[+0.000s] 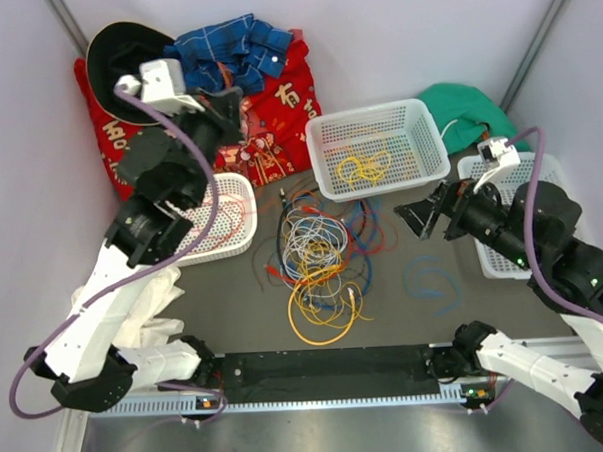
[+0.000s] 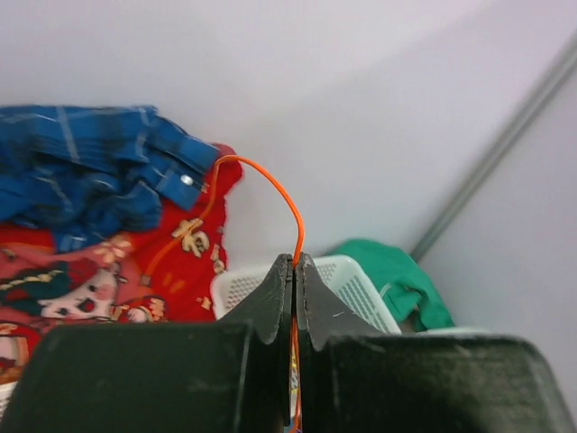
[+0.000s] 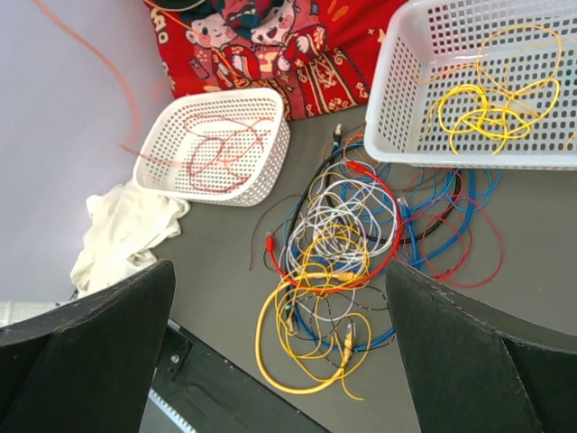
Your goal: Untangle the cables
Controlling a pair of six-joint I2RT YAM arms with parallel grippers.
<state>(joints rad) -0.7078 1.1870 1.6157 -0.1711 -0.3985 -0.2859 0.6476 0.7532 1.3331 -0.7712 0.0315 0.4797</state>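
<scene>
Smooth plastic sheathing — cables (image 1: 312,248).

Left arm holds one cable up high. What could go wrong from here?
The left gripper pinches the orange cable only at its fingertips; it could slip. It seems to trail to the left basket, so pulling may drag out red cables there. The open right gripper could grab several overlapping strands of the pile.

Left wrist view: the orange cable (image 2: 270,176) disappears between the pressed-together jaws of the left gripper (image 2: 295,263). Its lower run is cut off by the bottom edge.

Right wrist view: the centre basket (image 3: 388,81) is cropped at 2 edges, top and right.

Top view: the right arm (image 1: 542,235) covers much of the right basket (image 1: 488,258). Single strands in the cable pile (image 1: 318,255) cannot be traced.
</scene>
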